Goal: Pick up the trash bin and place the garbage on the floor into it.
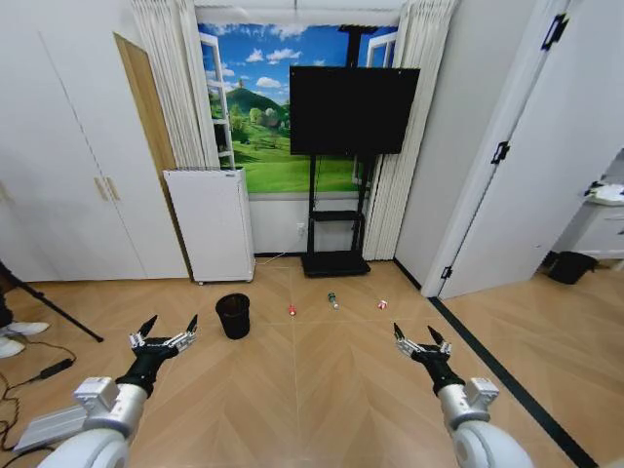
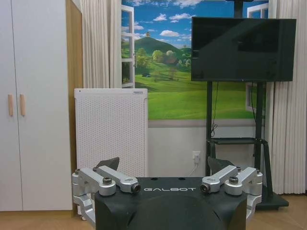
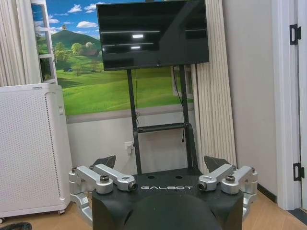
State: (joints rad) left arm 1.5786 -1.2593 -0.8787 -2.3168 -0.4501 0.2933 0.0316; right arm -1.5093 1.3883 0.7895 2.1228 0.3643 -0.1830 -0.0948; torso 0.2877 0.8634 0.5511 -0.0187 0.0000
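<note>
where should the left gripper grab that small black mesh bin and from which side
Probably the top rim of the trash bin, coming from above. It stands upright on the floor with its mouth open upward, so one finger could go inside the wall and one outside. The left gripper, open, hangs nearest to it; the right gripper is also open.

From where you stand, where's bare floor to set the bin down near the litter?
Bare floor lies between both open grippers, left and right, short of the bin. Crowded: the row of can, bottle and red-and-white piece.
</note>
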